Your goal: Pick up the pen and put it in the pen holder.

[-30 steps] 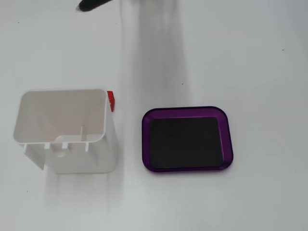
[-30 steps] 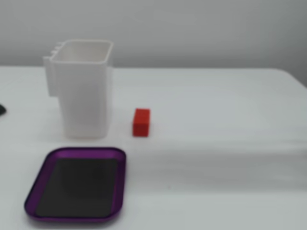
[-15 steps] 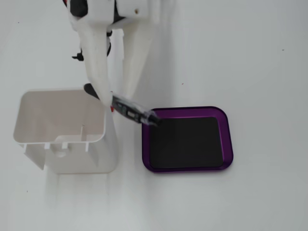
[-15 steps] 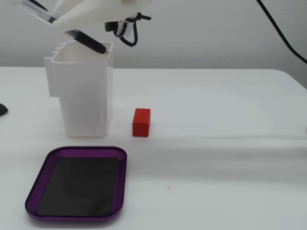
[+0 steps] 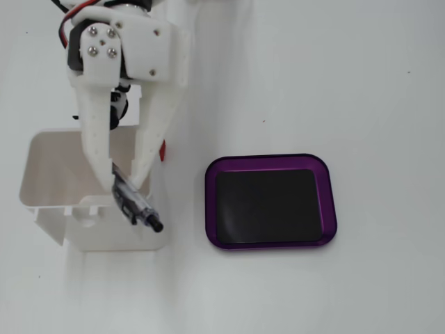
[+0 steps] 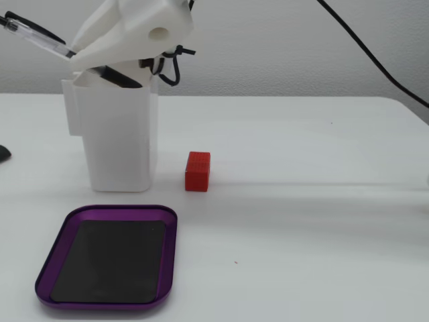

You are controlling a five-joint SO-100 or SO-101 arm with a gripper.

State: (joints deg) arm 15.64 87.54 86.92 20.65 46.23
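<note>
**Robot gripper holding a pen above a white pen holder**

A white robot arm reaches over a white table. In the fixed view from above, its gripper (image 5: 124, 182) points down the picture, and its two long white fingers (image 5: 95, 149) close on a pen (image 5: 135, 202). The jaws are clamped on the pen's barrel. The pen is clear-bodied with dark parts and lies tilted, its dark end pointing toward the lower right of this view.

The pen hangs over the pen holder (image 5: 49, 163), a tall white box with an open top, near the left side. Its dark end reaches over the holder's rim.

In the fixed view from the side, the gripper (image 6: 74, 59) sits just above the pen holder (image 6: 117, 137), at the far left of the table. The pen (image 6: 37, 37) slants up and to the left out of the jaws, above the holder's top edge, not yet inside it.

A small red block (image 6: 198, 171) stands on the table just right of the holder in this side view. A purple tray (image 6: 173, 231) with a black inner surface lies flat nearer the camera. In the view from above, the tray (image 5: 212, 202) lies to the right of the holder, apart from it. A black cable (image 6: 375, 60) runs across the upper right of the side view.
</note>
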